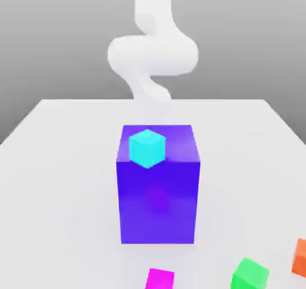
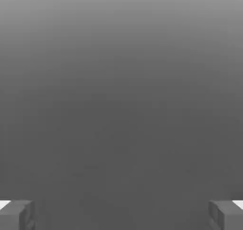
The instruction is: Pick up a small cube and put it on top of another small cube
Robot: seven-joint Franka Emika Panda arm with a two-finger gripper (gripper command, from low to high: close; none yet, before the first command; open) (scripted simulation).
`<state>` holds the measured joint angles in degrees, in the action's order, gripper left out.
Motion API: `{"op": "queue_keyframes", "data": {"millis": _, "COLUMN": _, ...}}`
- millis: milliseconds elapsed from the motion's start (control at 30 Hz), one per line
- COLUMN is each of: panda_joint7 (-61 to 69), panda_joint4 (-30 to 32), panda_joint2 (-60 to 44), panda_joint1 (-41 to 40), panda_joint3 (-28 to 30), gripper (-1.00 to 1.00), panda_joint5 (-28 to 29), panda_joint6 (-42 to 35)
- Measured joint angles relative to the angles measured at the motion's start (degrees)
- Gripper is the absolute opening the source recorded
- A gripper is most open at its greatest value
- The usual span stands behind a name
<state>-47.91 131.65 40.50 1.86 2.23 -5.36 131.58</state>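
The small magenta cube [image 1: 159,279] lies in front of the big blue-violet block [image 1: 158,202], at the exterior view's near edge. The end effector [image 2: 121,215] has its fingers spread wide, nothing between them. The arm [image 1: 153,55] stands behind the block (an awkward obstacle), so a low reach could clip it or topple the cyan cube [image 1: 147,148] on top. A hurried descent is unlikely to nudge the green cube [image 1: 250,274]. The pale surface [image 1: 60,162] is plain; grey gradient fills the room behind.
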Motion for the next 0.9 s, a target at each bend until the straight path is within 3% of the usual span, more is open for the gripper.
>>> {"op": "queue_keyframes", "data": {"millis": 233, "panda_joint7": -7.0, "panda_joint4": -0.5, "panda_joint2": -15.6, "panda_joint1": 3.6, "panda_joint3": 3.8, "gripper": 0.0, "panda_joint5": -13.8, "panda_joint6": -1.2}}
{"op": "queue_keyframes", "data": {"millis": 467, "panda_joint7": -17.1, "panda_joint4": -0.9, "panda_joint2": -30.4, "panda_joint1": 5.0, "panda_joint3": 4.0, "gripper": 0.0, "panda_joint5": -22.9, "panda_joint6": -1.7}}
{"op": "queue_keyframes", "data": {"millis": 667, "panda_joint7": -28.7, "panda_joint4": -0.7, "panda_joint2": -41.5, "panda_joint1": 6.1, "panda_joint3": 3.5, "gripper": 0.0, "panda_joint5": -26.1, "panda_joint6": -0.1}}
{"op": "queue_keyframes", "data": {"millis": 900, "panda_joint7": -45.1, "panda_joint4": 0.2, "panda_joint2": -51.7, "panda_joint1": 7.9, "panda_joint3": 4.4, "gripper": 0.0, "panda_joint5": -25.4, "panda_joint6": 4.6}}
